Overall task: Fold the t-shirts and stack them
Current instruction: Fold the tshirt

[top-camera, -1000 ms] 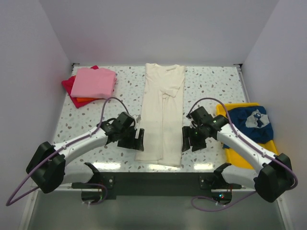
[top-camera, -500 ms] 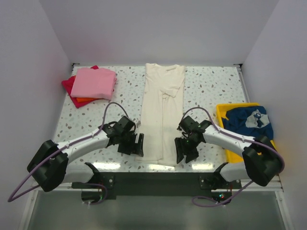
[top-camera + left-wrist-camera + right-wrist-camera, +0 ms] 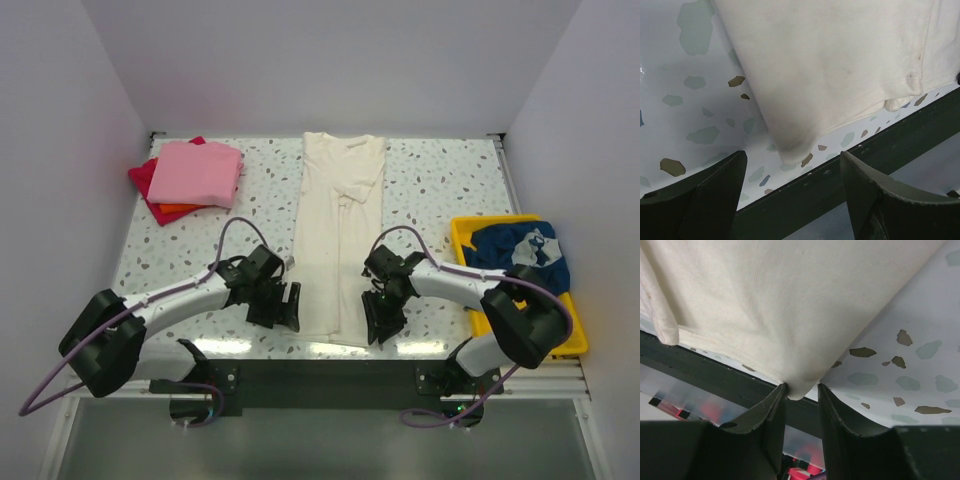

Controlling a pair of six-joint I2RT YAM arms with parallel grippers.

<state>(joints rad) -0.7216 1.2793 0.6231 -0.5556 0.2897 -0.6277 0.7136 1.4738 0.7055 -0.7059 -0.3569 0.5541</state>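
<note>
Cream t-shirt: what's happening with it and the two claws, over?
Left gripper open, straddling near left hem corner. Right gripper jaws narrow around near right corner, grip unconfirmed. Cream t-shirt flat, folded lengthwise. Nothing blocking.

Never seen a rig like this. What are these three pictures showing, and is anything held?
Two robot arms are bolted at the near edge of a speckled table. The wide picture comes from a fixed camera above and behind them; each close-up comes from a camera on one wrist, with its own fingers in view. A cream t-shirt lies flat in the middle. Far left, a pink t-shirt tops a red t-shirt and an orange t-shirt. On the right, a navy t-shirt lies crumpled in a yellow tray. The left gripper is open, its fingers either side of the cream t-shirt's near left corner. The right gripper has its fingers close around the near right corner; whether they pinch it I cannot tell.
</note>
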